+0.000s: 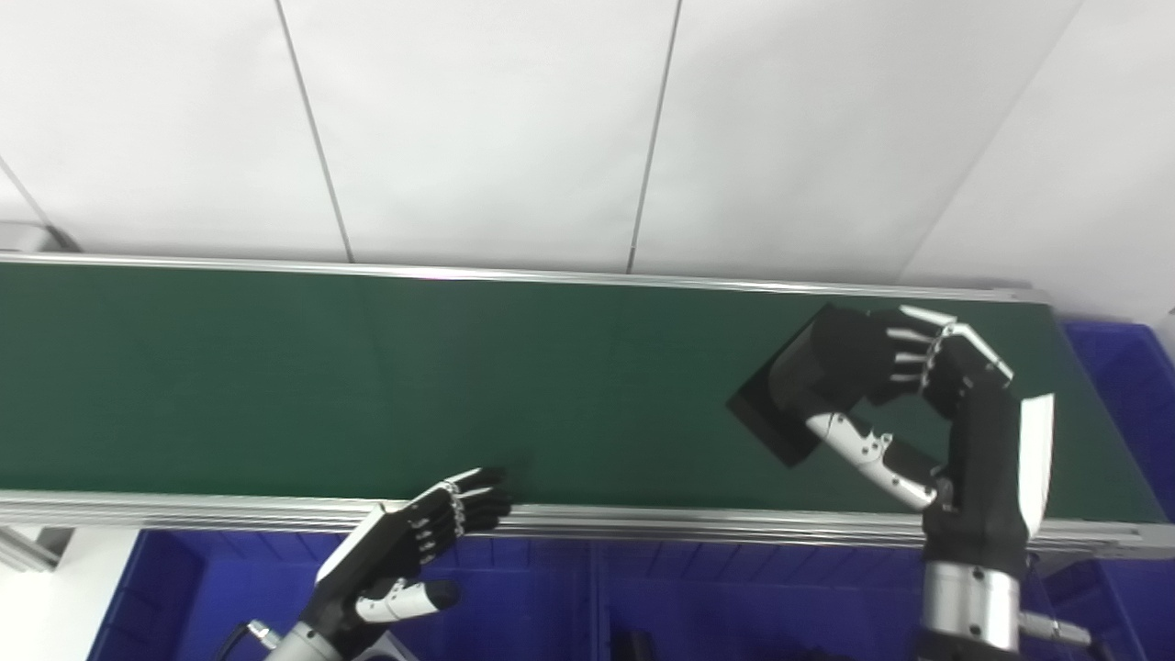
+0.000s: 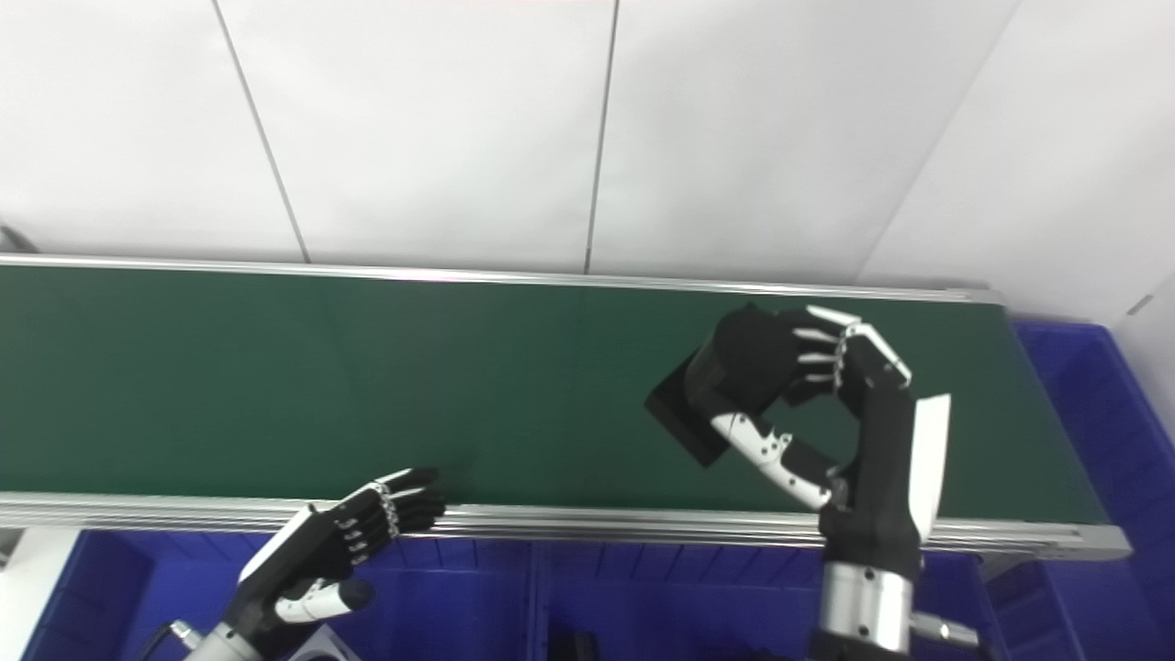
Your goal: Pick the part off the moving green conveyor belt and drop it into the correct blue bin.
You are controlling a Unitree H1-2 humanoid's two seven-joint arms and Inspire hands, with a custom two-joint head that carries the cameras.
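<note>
Where white wall panels [image 1: 477,128] rise, the green conveyor belt [image 1: 367,386] runs.

No readable text or labels

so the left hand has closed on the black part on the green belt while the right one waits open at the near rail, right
Not quite: the hands are swapped. In the left eye view the right hand is closed around the black part on the green belt, while the left hand waits open at the near rail.
</note>
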